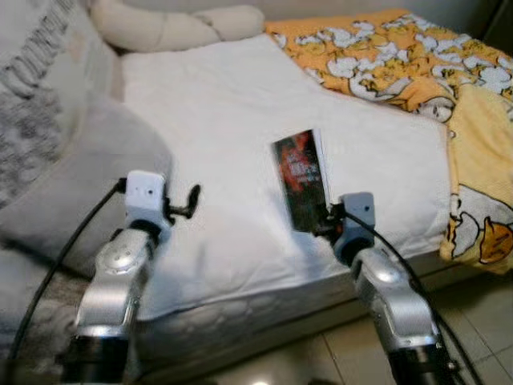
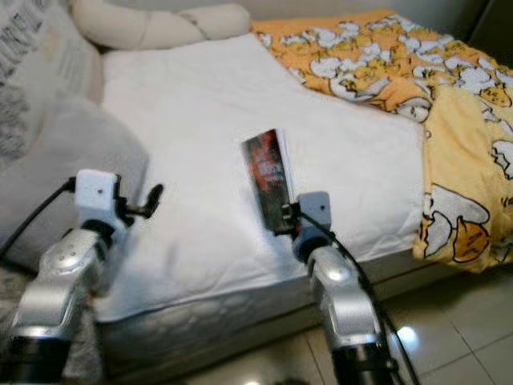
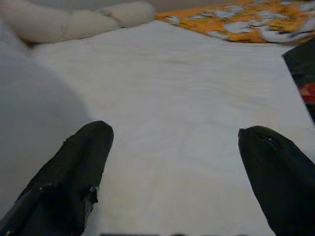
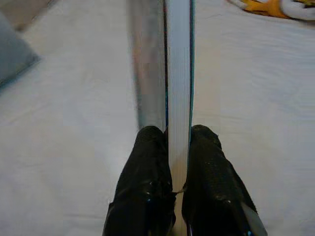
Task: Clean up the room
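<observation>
You're looking down at a bed (image 1: 240, 128) that takes up most of the head views, its white cover spread across the centre of the frame. An orange patterned blanket (image 1: 385, 56) lies over the upper right and hangs down the right edge. Grey pillows (image 1: 48, 160) are stacked along the left side, and a cream bolster (image 1: 176, 24) runs across the top left. Tiled floor (image 1: 473, 321) shows in the lower right corner.

Your right arm rises from the lower right of the frame, and the right gripper (image 1: 325, 223) sits at the bed's near edge, just right of centre. Its two black fingers (image 4: 147, 172) are closed tight on the lower end of a thin book (image 1: 300, 180), one on each cover. The book has a dark, red-marked cover and stands up edgewise from the gripper, over the white cover in mid-frame; the wrist view looks straight along its page edge.

Your left gripper (image 1: 186, 205) hovers at lower left over the white cover, beside the grey pillow, fingers (image 3: 74, 167) spread wide and holding nothing.
</observation>
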Motion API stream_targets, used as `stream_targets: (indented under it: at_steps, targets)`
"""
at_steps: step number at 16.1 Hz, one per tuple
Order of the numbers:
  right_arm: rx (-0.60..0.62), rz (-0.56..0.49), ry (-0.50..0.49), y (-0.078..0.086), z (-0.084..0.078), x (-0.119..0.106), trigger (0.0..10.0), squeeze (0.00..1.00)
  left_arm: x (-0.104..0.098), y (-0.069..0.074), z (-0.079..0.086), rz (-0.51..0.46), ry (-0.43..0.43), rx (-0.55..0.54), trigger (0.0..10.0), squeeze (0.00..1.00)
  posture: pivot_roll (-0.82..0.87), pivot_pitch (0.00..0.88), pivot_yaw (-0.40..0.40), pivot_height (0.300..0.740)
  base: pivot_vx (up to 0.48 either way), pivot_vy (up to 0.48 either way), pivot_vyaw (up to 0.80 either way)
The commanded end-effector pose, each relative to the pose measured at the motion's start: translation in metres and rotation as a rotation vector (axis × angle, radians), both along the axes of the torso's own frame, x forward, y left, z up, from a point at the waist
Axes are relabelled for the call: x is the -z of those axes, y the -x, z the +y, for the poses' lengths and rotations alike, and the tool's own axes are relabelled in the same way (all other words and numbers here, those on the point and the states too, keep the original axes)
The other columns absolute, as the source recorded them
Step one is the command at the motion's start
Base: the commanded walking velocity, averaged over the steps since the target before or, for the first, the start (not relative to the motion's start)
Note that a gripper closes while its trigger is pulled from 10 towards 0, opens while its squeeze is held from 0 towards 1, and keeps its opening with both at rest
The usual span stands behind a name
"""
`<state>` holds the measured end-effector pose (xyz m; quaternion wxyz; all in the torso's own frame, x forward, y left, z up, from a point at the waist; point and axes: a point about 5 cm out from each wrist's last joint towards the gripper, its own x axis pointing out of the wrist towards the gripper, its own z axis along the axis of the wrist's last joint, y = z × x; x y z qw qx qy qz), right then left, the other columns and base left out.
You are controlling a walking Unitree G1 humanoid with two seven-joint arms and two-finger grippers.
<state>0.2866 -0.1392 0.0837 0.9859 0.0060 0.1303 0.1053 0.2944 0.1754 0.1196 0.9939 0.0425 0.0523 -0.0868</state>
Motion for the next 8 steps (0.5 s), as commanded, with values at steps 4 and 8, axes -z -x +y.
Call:
stream_targets:
  at_steps: [4,8]
  targets:
    - [-0.049,-0.051,0.013,-0.0036,0.0035,-0.0119,10.0,0.0,-0.0036,-0.0007,0.0042,-0.013,-0.012,-0.006,10.0,0.0,0.09,0.0,0.016,0.74,0.275,0.0,0.73]
    - [-0.054,-0.031,-0.022,-0.0023,0.0012,-0.0108,10.0,0.0,-0.0048,0.0,0.0003,-0.02,-0.011,0.021,10.0,0.0,0.09,0.0,0.017,0.74,0.206,0.0,0.5]
